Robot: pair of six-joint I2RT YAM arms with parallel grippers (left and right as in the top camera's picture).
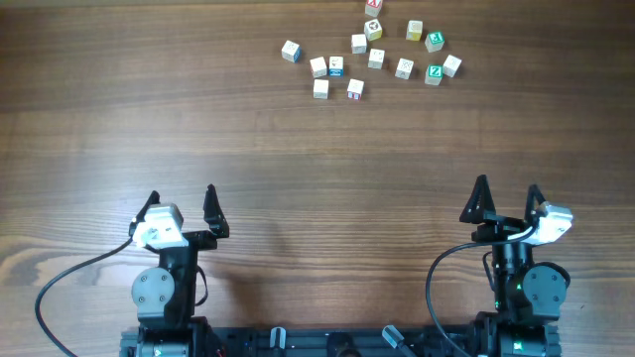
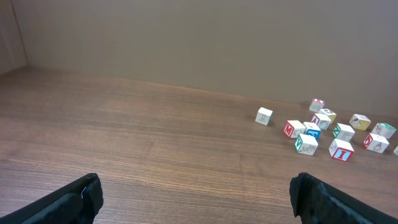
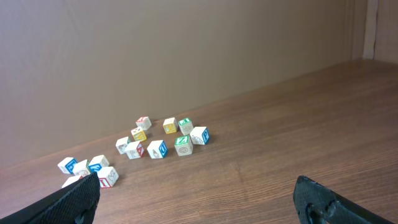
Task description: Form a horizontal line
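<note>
Several small white letter cubes (image 1: 376,59) lie loose in a scattered cluster at the far side of the table, right of centre. No edge-to-edge row of three cubes shows in any view. The cluster also shows in the left wrist view (image 2: 321,121) at the far right and in the right wrist view (image 3: 157,149) at the far left. My left gripper (image 1: 182,198) is open and empty near the front left, far from the cubes; its fingers frame bare wood (image 2: 196,193). My right gripper (image 1: 508,188) is open and empty near the front right (image 3: 198,186).
One cube (image 1: 290,51) sits a little apart at the cluster's left end. Another cube (image 1: 374,4) lies at the table's far edge. The wooden table (image 1: 298,178) stretches between the grippers and the cubes. A plain wall stands behind the table.
</note>
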